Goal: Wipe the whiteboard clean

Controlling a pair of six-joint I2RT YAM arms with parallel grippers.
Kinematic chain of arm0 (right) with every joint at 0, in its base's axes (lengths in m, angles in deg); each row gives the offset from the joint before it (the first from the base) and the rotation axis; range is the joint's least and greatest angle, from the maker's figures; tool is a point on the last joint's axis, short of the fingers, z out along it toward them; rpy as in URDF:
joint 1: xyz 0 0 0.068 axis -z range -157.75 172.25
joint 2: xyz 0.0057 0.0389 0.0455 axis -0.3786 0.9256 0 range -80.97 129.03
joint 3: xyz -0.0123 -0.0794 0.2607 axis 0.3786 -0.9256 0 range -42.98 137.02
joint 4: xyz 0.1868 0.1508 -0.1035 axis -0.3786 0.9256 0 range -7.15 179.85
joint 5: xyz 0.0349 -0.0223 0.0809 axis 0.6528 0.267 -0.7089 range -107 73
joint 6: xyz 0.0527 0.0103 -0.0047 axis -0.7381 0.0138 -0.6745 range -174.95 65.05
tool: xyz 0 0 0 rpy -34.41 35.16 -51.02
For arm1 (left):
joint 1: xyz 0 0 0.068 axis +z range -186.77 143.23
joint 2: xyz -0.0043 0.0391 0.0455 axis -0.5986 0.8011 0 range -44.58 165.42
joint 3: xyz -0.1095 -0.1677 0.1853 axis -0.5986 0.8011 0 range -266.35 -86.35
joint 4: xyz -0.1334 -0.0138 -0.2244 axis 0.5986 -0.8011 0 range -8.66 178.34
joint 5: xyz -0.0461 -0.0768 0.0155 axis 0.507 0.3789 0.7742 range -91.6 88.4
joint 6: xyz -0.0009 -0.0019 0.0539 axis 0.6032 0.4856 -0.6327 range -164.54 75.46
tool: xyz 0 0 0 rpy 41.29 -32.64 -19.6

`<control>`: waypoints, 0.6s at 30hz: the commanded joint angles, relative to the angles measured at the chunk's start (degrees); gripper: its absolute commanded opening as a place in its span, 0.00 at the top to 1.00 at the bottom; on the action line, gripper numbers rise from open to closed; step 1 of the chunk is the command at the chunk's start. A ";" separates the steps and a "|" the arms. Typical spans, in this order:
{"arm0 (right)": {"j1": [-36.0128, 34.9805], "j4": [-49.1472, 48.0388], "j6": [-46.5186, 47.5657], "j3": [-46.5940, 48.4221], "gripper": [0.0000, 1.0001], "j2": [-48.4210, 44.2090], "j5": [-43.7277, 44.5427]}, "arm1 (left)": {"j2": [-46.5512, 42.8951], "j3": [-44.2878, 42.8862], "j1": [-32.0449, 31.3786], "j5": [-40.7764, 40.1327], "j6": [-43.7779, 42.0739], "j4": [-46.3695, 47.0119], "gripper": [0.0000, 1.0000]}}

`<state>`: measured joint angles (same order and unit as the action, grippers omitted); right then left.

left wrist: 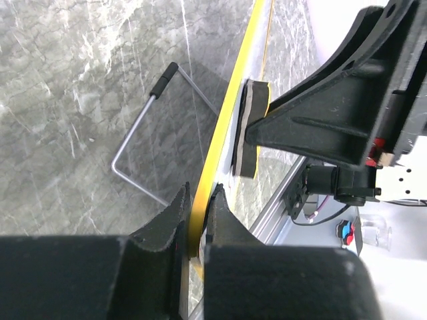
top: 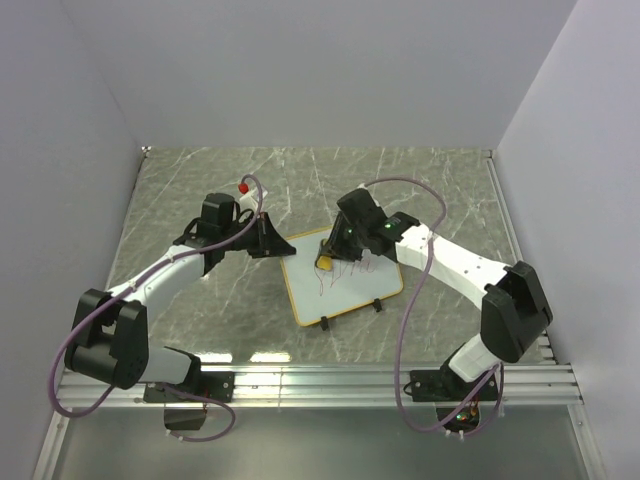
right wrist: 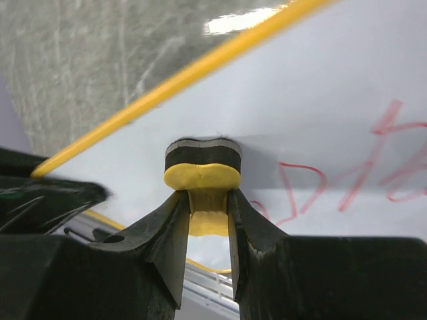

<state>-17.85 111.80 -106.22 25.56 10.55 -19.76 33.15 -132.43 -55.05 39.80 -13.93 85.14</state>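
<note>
Surveying from the top view: grey marbled table (top: 200,300), with the whiteboard (top: 340,290) near its middle, between the two arms and turned at an angle.

- Whiteboard: yellow frame, two black feet (top: 376,305) on the near long edge. In the left wrist view a bent wire stand (left wrist: 143,133) shows beneath it, so that side seems to sit slightly off the table.
- Left gripper (top: 270,240): fingers closed on the board's yellow frame at its far-left corner, the rim pinched between the pads (left wrist: 175,217). Judged purpose: hold the board steady so it doesn't skid under rubbing.
- Right gripper (top: 330,255): clamped on the yellow eraser (right wrist: 202,175) by its narrow waist, dark felt face pressed flat to the white surface. Gripping at the waist leaves the whole pad free to wipe.
- Red scribbles (right wrist: 373,173): just beside the eraser, unwiped. The area around the pad still shows red marks.

Judgement: wiping is in hand and the bulk of the marks has yet to be covered.
</note>
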 commanded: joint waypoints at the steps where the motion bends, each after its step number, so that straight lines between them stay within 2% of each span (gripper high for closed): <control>1: 2.92 14.11 -2.17 -9.64 1.00 6.48 20.86 | 0.14 -1.20 -0.88 -9.50 -7.05 -7.96 1.00; 8: 2.48 16.31 -5.59 -14.38 1.00 2.52 21.31 | 0.31 -1.20 -0.88 -9.42 -8.37 -8.22 1.00; 12: 1.78 13.51 -6.48 -18.95 1.00 1.20 19.29 | 0.22 -1.20 -0.88 -9.33 -8.46 -7.96 1.00; 14: 1.16 12.27 -6.83 -18.88 1.00 1.28 18.76 | 0.22 -1.29 -0.88 -9.24 -8.46 -7.87 1.00; 18: -3.14 11.39 -7.36 -12.93 1.00 2.16 18.59 | 0.22 -0.76 -0.88 -9.07 -8.55 -7.61 1.00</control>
<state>-19.03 124.39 -112.40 13.43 5.13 -7.54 33.05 -133.48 -55.57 40.88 -16.46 84.13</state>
